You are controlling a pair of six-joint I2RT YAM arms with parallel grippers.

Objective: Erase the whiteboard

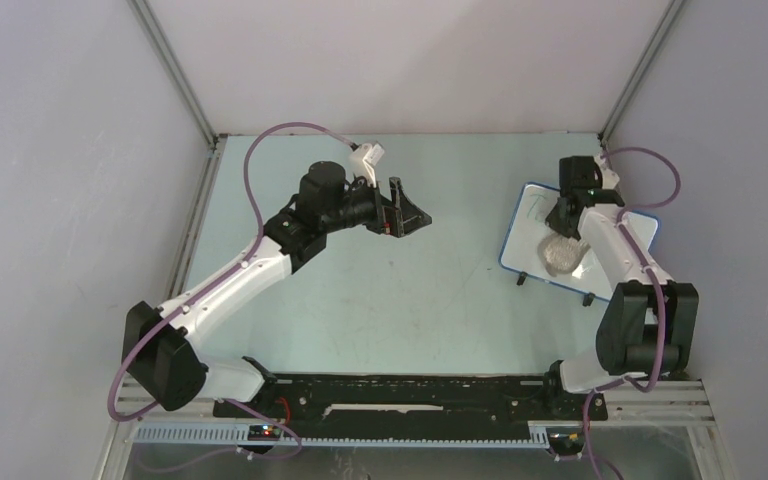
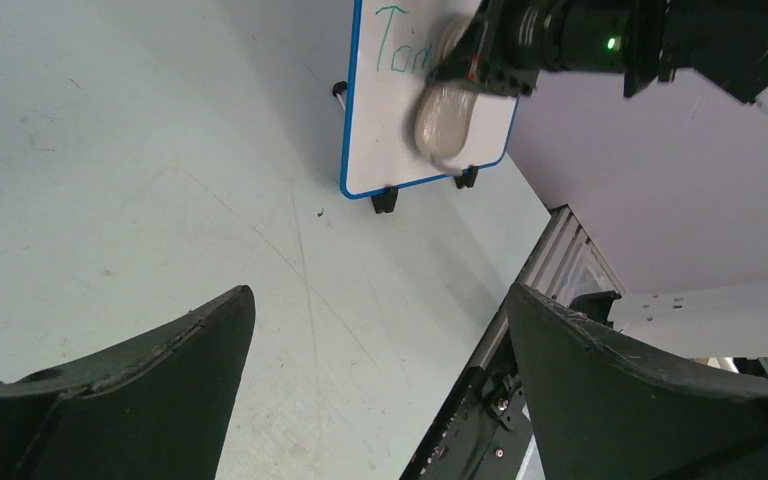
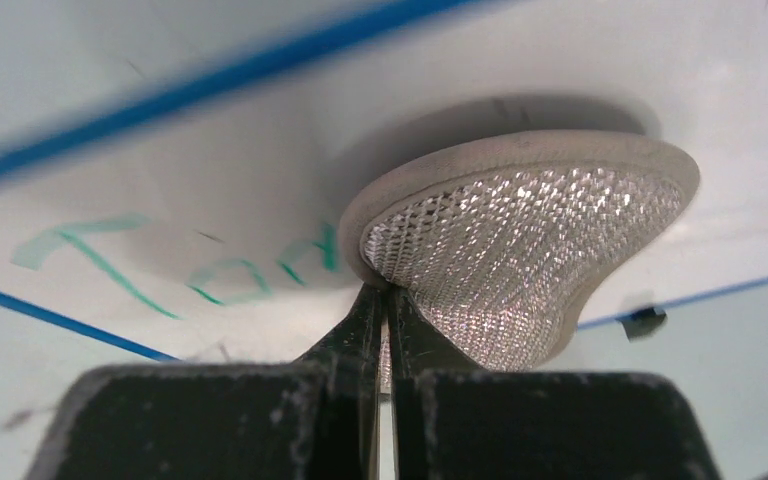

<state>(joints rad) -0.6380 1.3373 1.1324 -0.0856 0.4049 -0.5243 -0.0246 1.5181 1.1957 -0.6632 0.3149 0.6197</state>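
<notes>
Right end effector (image 3: 388, 295): fingers clenched flat together on the near rim of a grey-beige oval sponge pad (image 3: 520, 250) with a silver mesh face. Grasp is at the pad's edge, and the mesh side faces the wrist camera. The pad's far face looks pressed against the small glossy whiteboard (image 3: 210, 170) with a blue rim and rounded corners, and the pad edge curls up where it meets the board.

Green handwriting (image 3: 210, 270) sits on the board just left of the pad in the right wrist view. A few letters show and the pad covers part of them.

In the top view the whiteboard sits on the pale green bench (image 1: 390, 290) at right of centre, under the right arm's wrist. It stands on small black feet (image 2: 385, 200), lower edge toward the frame bottom.

Left end effector (image 1: 412, 215): released, jaws wide apart, nothing between them. It hangs over bare bench at upper centre of the top view, well apart from the board. Its camera sees the board and pad at top centre.
</notes>
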